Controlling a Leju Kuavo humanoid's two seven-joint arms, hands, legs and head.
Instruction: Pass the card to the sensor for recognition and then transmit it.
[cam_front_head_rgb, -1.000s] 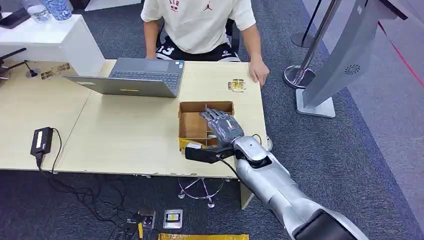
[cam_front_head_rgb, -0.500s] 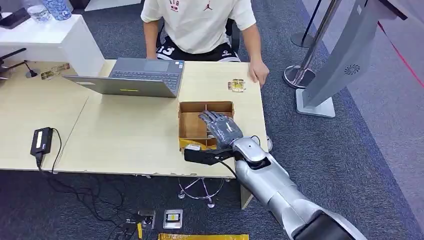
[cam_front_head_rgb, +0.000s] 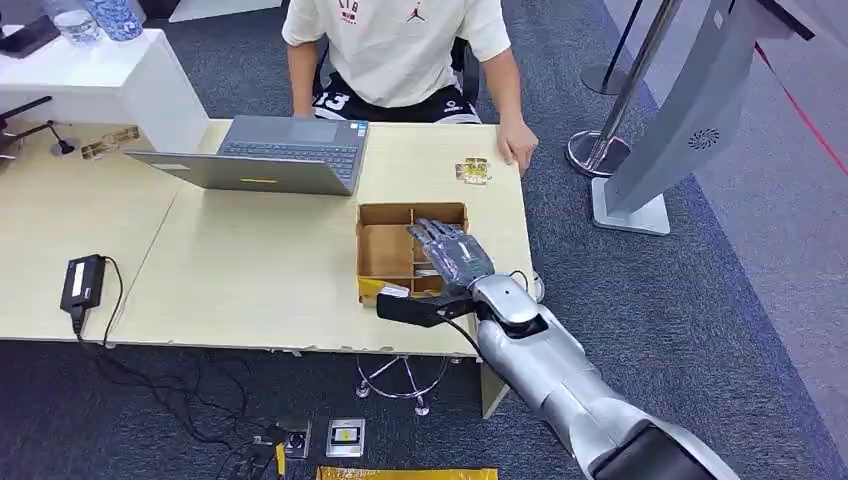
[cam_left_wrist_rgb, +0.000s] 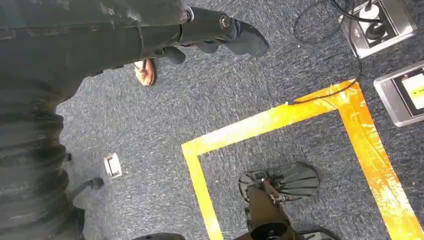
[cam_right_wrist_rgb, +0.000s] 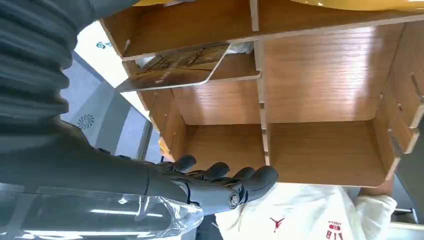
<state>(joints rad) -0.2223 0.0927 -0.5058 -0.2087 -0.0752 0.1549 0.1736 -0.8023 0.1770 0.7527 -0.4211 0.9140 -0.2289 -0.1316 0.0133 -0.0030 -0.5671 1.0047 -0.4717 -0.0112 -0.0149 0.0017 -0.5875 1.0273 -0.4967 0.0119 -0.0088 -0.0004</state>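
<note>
The right hand (cam_front_head_rgb: 452, 256) is hovering over the wooden box (cam_front_head_rgb: 385, 250), fingers spread and holding nothing; the card (cam_right_wrist_rgb: 175, 70) is lying tilted in a near compartment; picking up seems underway, so pinching its edge comes next

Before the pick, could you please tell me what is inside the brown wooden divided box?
The brown wooden divided box holds one patterned card leaning in a compartment; the right hand covers part of it.
</note>
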